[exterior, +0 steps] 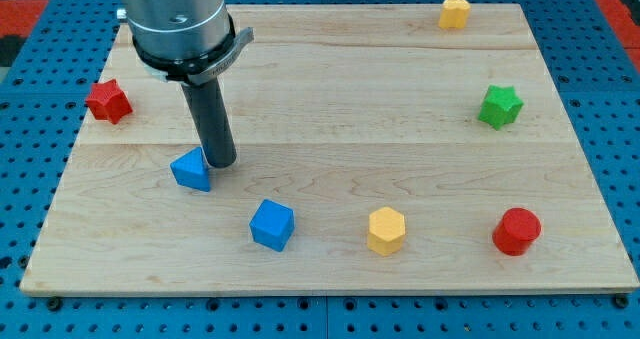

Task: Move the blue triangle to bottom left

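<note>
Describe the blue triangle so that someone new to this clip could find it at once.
On the wooden board, look to the left half, just below the dark rod. My tip sits against the blue triangle on its right side. Unlike the blue cube lower right of it, it is wedge-shaped and nearer the red star.

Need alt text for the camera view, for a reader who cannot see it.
My tip touches the right side of the blue triangle at the left of a wooden board. Also there: a blue cube, yellow hexagon, red cylinder, green star, red star, and another yellow block.
</note>
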